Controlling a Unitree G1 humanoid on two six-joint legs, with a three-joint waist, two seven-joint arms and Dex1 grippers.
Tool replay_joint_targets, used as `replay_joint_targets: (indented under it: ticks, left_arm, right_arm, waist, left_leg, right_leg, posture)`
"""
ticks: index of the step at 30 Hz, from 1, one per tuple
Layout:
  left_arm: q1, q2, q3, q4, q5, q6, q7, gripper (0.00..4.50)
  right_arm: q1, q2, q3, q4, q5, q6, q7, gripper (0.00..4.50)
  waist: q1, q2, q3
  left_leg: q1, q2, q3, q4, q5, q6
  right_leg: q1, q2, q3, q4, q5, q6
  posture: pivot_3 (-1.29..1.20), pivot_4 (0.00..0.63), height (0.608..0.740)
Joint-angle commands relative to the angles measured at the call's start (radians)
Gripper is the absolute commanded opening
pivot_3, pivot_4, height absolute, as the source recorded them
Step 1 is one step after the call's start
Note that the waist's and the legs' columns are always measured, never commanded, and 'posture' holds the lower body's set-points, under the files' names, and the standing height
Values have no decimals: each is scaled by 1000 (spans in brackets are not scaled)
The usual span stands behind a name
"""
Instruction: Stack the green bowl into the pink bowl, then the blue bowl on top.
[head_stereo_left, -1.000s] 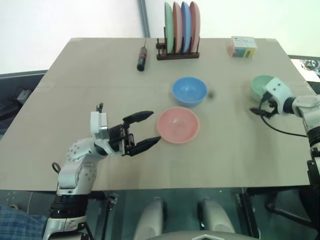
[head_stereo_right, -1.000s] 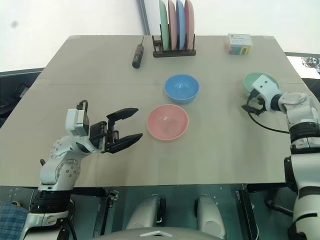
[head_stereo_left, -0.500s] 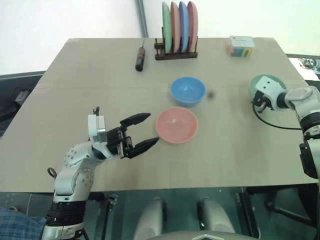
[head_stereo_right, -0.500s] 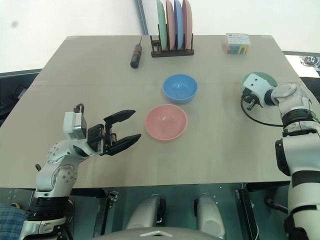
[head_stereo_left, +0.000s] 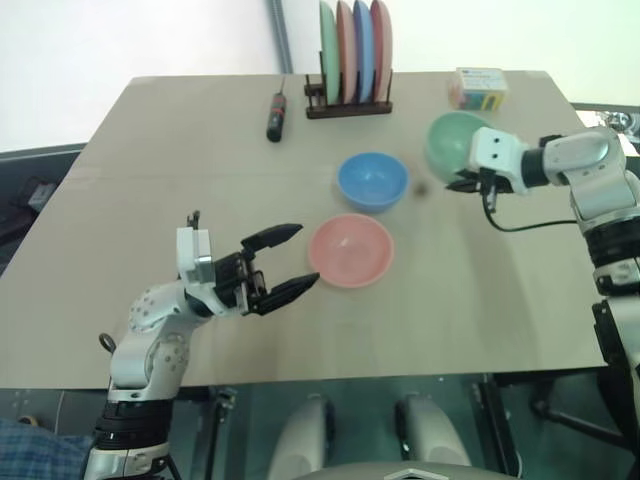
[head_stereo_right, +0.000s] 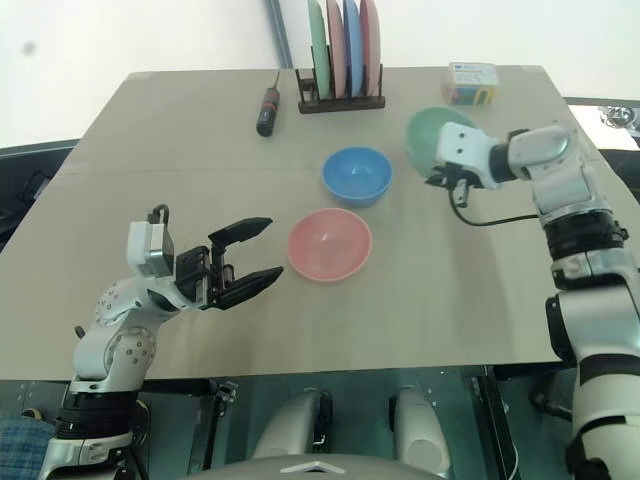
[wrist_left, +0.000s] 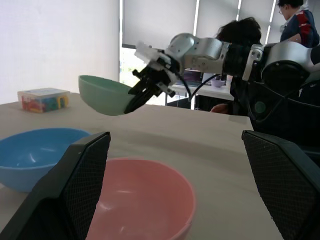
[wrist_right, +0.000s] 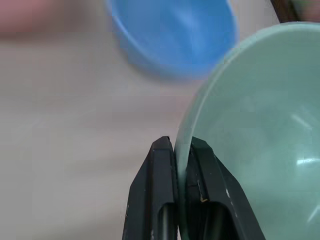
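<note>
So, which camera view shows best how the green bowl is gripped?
The right wrist view: the right gripper pinches the green bowl by its rim. The eye views and the left wrist view show it lifted off the table.

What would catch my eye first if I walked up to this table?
Probably the green bowl, lifted off the table and pinched by its rim in the right gripper, near the blue bowl. Next, the left gripper, fingers spread wide, beside the pink bowl. At the far edge, coloured plates stand upright in a rack.
</note>
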Motion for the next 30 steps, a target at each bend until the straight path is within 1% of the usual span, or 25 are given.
replay_joint_targets:
  ticks: [1,5,7,8,11,16,17,18,19,20,22,24,25,26,27,30]
  left_arm:
    - [-16,5,11,-1,-1,-7,-13,4500]
    - [-33,5,13,26,2,-14,-28,4500]
    - [-40,2,18,37,0,-17,-31,4500]
    - [-42,3,20,41,1,-18,-32,4500]
    - [-39,9,24,50,11,-23,-33,4500]
    - [-8,22,56,49,13,-22,-23,4500]
    - [0,26,66,47,9,-24,-28,4500]
    - [5,28,74,47,7,-25,-31,4500]
    - [8,29,81,47,6,-28,-33,4500]
    - [9,29,87,48,5,-31,-34,4500]
    - [8,26,95,50,4,-35,-32,4500]
    - [7,19,105,52,-3,-36,-26,4500]
    - [8,16,111,52,-5,-37,-22,4500]
    - [9,14,116,53,-5,-39,-21,4500]
    - [11,13,122,54,-4,-44,-19,4500]
    - [3,-2,155,62,-1,-61,25,4500]
  right_arm:
    - [46,-10,26,-352,74,195,46,29]
    - [80,13,90,-598,113,340,35,29]
    - [85,23,131,-676,116,383,23,29]
    - [89,28,156,-705,114,397,18,29]
    - [94,27,202,-742,107,410,8,29]
    - [87,22,250,-734,81,384,-4,29]
    - [84,23,255,-731,80,383,-5,364]
    - [81,24,258,-728,80,384,-6,570]
    - [79,24,260,-727,80,385,-6,872]
    - [78,24,261,-726,81,387,-4,1314]
    - [73,23,260,-722,83,389,-1,2011]
    - [62,30,254,-711,81,385,-9,2969]
    - [51,42,245,-699,74,380,-29,3246]
    - [38,54,234,-685,69,382,-49,3425]
    - [18,66,219,-667,72,392,-64,3882]
    - [-36,78,170,-597,88,403,-94,3882]
  waist:
    - [5,0,0]
    - [9,0,0]
    - [9,0,0]
    - [9,0,0]
    - [9,0,0]
    - [6,0,0]
    - [4,0,0]
    - [3,0,0]
    - [3,0,0]
    - [3,0,0]
    - [4,0,0]
    - [4,0,0]
    - [4,0,0]
    - [3,0,0]
    - [1,0,0]
    - [0,0,0]
  left_leg:
    - [-1,0,-1,0,0,0]
    - [-7,-2,-2,3,0,0]
    - [-13,-2,-5,6,0,0]
    - [-13,-3,-6,6,0,0]
    - [-13,-4,-8,6,1,-1]
    - [-14,-4,-9,5,1,-1]
    - [-14,-4,-9,5,1,-1]
    - [-14,-4,-9,5,1,-1]
    - [-14,-4,-9,5,1,-1]
    - [-14,-4,-9,5,1,-1]
    - [-14,-4,-9,5,1,-1]
    - [-14,-4,-9,5,1,-1]
    - [-14,-4,-9,5,1,-1]
    - [-14,-4,-9,5,1,-1]
    - [-14,-4,-9,5,1,-2]
    - [-14,-4,-10,5,2,-2]
  right_leg:
    - [-1,-1,-1,0,0,0]
    - [-5,-3,-2,1,0,0]
    - [-10,-3,-4,2,0,0]
    - [-10,-3,-5,2,0,0]
    - [-9,-3,-8,2,0,0]
    - [-10,-2,-8,2,0,0]
    - [-10,-2,-8,2,0,0]
    - [-10,-2,-8,2,0,0]
    - [-10,-2,-8,2,0,0]
    - [-10,-2,-9,2,0,0]
    - [-10,-2,-9,2,0,0]
    - [-10,-2,-9,2,0,0]
    - [-9,-2,-9,2,0,0]
    - [-10,-2,-9,2,0,0]
    - [-10,-2,-9,2,0,0]
    - [-10,-2,-9,2,0,0]
  posture:
    - [0,150,740]
    - [0,150,740]
    - [0,150,740]
    - [0,150,740]
    - [0,150,740]
    - [0,150,740]
    - [0,150,740]
    - [0,150,740]
    - [0,150,740]
    - [0,150,740]
    - [0,150,740]
    - [0,150,740]
    - [0,150,740]
    - [0,150,740]
    - [0,150,740]
    - [0,150,740]
